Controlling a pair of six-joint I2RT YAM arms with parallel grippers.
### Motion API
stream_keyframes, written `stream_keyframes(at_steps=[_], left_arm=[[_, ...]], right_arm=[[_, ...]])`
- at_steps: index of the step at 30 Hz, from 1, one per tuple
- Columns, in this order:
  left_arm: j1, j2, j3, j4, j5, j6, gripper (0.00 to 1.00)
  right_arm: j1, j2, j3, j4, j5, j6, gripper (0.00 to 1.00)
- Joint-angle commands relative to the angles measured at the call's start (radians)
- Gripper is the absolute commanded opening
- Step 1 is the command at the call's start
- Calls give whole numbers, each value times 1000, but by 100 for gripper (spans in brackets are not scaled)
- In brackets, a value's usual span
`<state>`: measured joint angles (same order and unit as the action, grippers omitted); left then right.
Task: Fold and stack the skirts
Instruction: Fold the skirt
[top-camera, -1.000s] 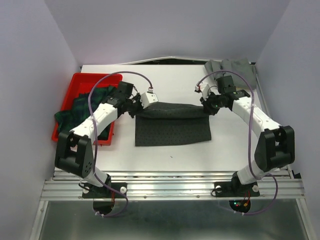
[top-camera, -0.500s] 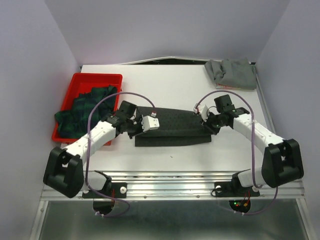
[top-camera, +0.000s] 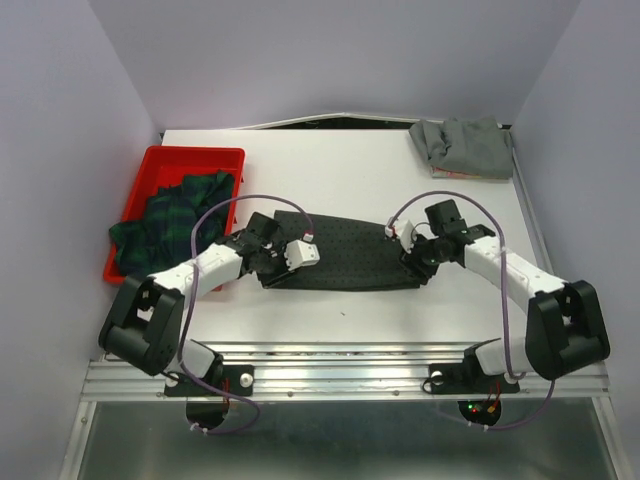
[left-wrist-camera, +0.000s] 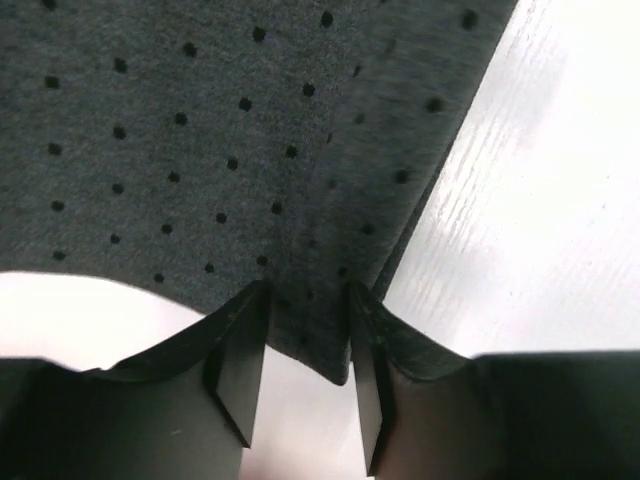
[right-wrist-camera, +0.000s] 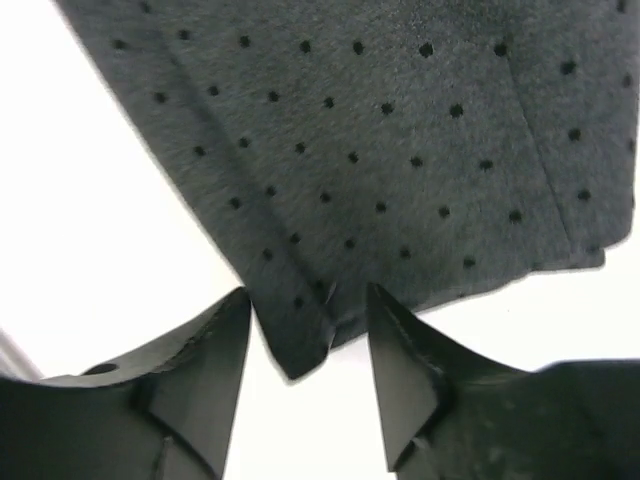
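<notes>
Dotted skirt (top-camera: 345, 258) lies folded flat at table centre. Left gripper (left-wrist-camera: 307, 295) and right gripper (right-wrist-camera: 307, 295): jaws apart, each straddling one near corner, no pinch. Risk: lifting finger snags loose corner, drags top layer, fold opens. Plaid skirt (top-camera: 175, 215) bunched in tray (top-camera: 190, 155); grey skirt (top-camera: 462, 145) folded far right. Stack begun.
</notes>
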<state>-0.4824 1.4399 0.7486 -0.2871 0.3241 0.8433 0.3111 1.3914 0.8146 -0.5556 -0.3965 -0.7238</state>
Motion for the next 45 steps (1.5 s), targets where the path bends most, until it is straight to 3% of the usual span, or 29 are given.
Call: stream_keyframes(at_steps=[1,6,10,13,17,27,31,35,38,41,45], left_arm=[[4,-122,35,-73,12,3,49],[5,-242,133,-188,99,17,50],[5,-245,173,-146,102,-50,51],[4,-118,196,-103,54,-130,47],[5,26,218,-80,1,-193,41],[25,304,308,-46,-65,-305,36],[48,454,420,-41,-77,-326,35],[47,617,661,-70,-77,-348,35],[47,709,843,-125,-53,-372,36],[51,728,958,-146,-53,-386,38],[88,637,995,-135,12,-424,42]], right_arm=[[0,-116,99,-93,-53,30,57],[0,-152,242,-184,-156,125,58],[0,-106,281,-153,-153,159,55],[0,0,284,-155,-147,141,44],[0,144,255,-147,-98,119,37],[0,238,147,-40,-59,213,31],[19,239,106,-58,-135,262,31],[121,222,98,-50,-166,300,30],[190,231,135,-36,-261,362,36],[201,267,234,-63,-405,443,44],[191,216,345,-64,-380,507,49]])
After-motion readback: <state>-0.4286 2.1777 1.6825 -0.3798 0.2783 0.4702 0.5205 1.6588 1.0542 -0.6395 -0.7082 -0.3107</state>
